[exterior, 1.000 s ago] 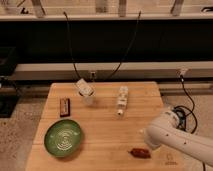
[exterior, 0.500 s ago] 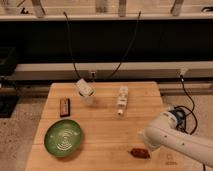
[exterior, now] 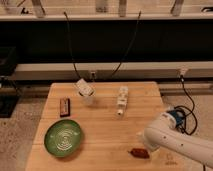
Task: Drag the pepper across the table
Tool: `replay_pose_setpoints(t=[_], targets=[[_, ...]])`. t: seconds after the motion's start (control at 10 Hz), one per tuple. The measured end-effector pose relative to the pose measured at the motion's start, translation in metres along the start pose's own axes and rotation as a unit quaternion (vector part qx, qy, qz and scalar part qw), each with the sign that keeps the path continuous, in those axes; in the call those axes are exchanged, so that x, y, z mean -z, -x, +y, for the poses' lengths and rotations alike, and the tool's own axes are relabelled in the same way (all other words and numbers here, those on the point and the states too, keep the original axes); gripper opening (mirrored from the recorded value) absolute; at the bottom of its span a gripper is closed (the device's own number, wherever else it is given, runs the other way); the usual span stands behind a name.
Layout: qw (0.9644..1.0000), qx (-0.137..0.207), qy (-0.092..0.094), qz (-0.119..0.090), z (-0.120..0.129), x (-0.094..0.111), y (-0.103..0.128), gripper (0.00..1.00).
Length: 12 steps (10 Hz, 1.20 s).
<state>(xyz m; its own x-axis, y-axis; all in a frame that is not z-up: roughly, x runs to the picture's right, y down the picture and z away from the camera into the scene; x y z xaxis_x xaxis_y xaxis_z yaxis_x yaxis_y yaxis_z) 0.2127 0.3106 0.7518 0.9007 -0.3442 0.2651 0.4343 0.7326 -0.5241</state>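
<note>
pepper [exterior: 139,152] | gripper [exterior: 145,147] just beside it | green plate [exterior: 64,137] well apart

Wooden table [exterior: 107,125] partly in view. Green plate [exterior: 64,137] sits by the front-left corner, with a brown block [exterior: 65,106] behind it near the left edge. Toward the back edge there's a cup [exterior: 86,91] left of centre and a white bottle [exterior: 122,98] lying flat just right of centre. Pepper [exterior: 139,152] lies near the front edge, toward the front-right corner, and the gripper [exterior: 144,145] is down right beside it.
</note>
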Motion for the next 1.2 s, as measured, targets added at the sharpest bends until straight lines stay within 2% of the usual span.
replay_pose_setpoints(t=[0.4, 0.6, 0.7, 1.2], targets=[[1.0000, 0.005, 0.001, -0.001, 0.0018, -0.0013, 0.0025, 0.80], [1.0000, 0.008, 0.002, -0.001, 0.0022, -0.0015, 0.0038, 0.72], [0.9999, 0.010, 0.002, -0.002, 0.0024, -0.0017, 0.0049, 0.58], [0.9999, 0.014, 0.002, -0.003, 0.0021, -0.0021, 0.0077, 0.11]])
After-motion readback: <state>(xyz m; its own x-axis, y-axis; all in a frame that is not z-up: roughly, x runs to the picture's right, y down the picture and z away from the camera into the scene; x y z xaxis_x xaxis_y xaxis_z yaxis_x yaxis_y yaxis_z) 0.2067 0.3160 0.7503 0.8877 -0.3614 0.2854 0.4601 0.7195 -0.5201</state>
